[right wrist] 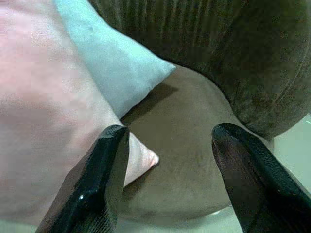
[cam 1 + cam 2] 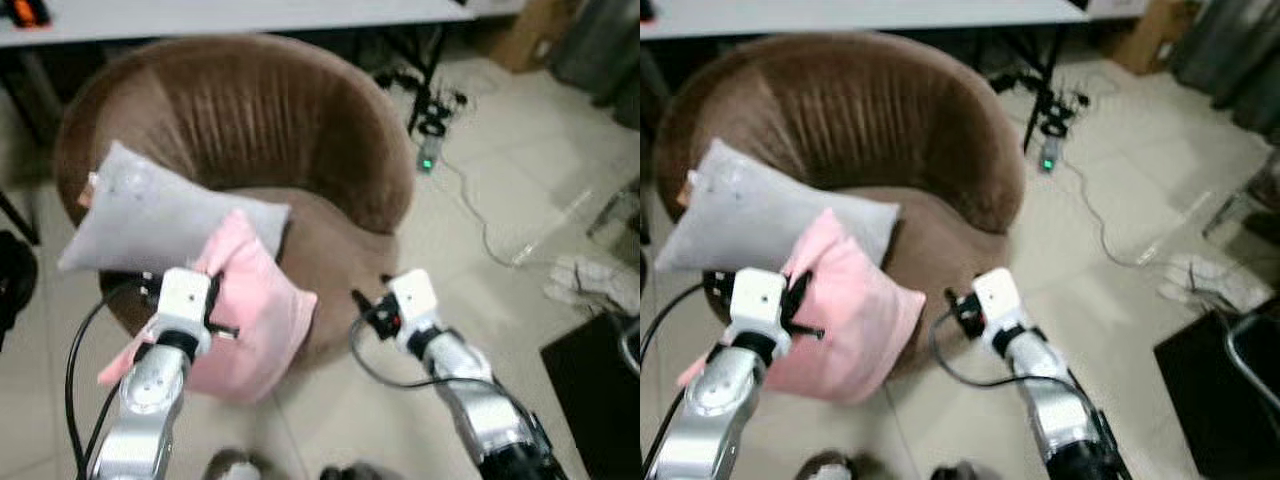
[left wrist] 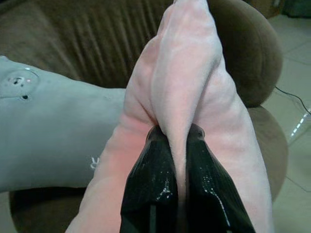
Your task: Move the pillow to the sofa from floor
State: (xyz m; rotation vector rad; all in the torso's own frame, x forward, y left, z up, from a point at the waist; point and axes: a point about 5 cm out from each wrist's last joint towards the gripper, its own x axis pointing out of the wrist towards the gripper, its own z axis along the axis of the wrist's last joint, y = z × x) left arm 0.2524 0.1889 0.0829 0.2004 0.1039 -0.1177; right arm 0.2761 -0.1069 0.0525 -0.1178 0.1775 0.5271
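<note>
A pink pillow [image 2: 255, 315] hangs in front of the round brown sofa chair [image 2: 250, 130], its lower part over the seat's front edge. My left gripper [image 3: 176, 141] is shut on a fold of the pink pillow [image 3: 184, 77]. A grey pillow [image 2: 150, 215] lies on the sofa seat at the left, just behind the pink one. My right gripper [image 1: 167, 141] is open, empty, and held in front of the seat [image 1: 189, 126], to the right of the pink pillow [image 1: 43, 97].
A white table edge [image 2: 250, 15] runs along the back. Cables and a power strip with a green light [image 2: 428, 160] lie on the tiled floor at the right. A dark object [image 2: 600, 400] sits at the lower right, and white cloth [image 2: 600, 280] lies near it.
</note>
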